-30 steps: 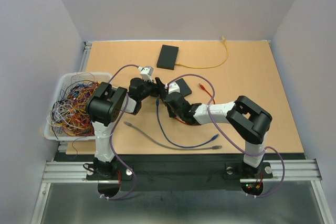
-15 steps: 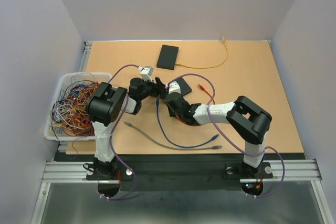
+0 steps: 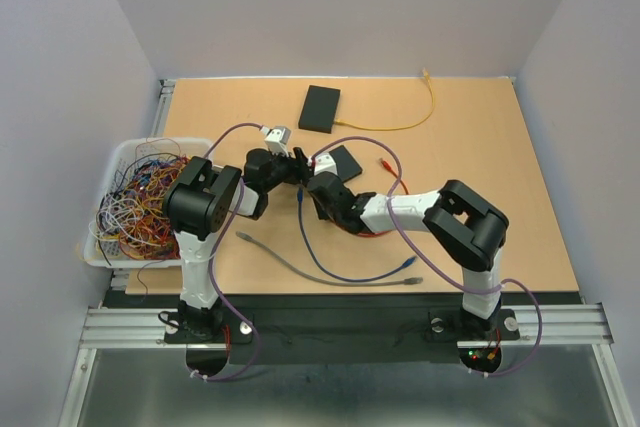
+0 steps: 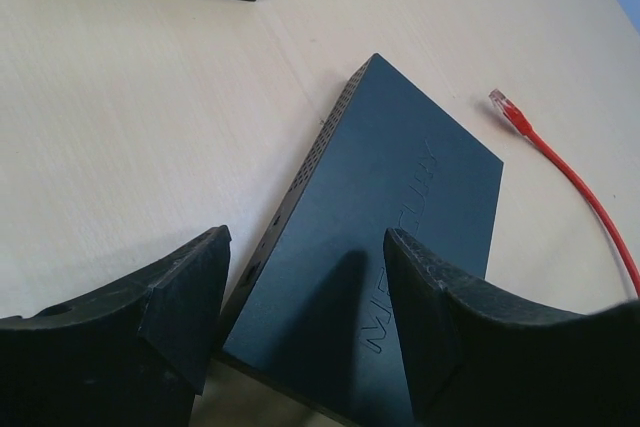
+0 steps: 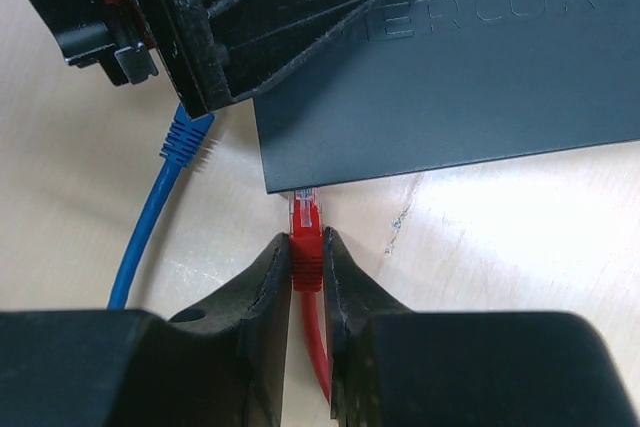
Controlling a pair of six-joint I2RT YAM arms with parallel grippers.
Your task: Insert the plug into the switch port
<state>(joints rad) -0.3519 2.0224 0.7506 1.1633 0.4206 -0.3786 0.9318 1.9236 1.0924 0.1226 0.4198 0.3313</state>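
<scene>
The right gripper (image 5: pixel 306 252) pinches the red plug (image 5: pixel 304 219) tight between its two fingers. The plug's clear tip sits right at the side of the black switch (image 5: pixel 480 67), near one corner. The switch lies flat near the middle of the table (image 3: pixel 500 167). The left gripper (image 4: pixel 305 277) is spread wide just above the switch.

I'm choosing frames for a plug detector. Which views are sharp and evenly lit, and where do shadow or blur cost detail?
Right wrist: red plug and switch lettering crisp, right gripper soft near the lens. Left wrist: switch sharp, a soft shadow on its top inside the open left gripper. Top external: even, glare-free, plug not discernible.
</scene>
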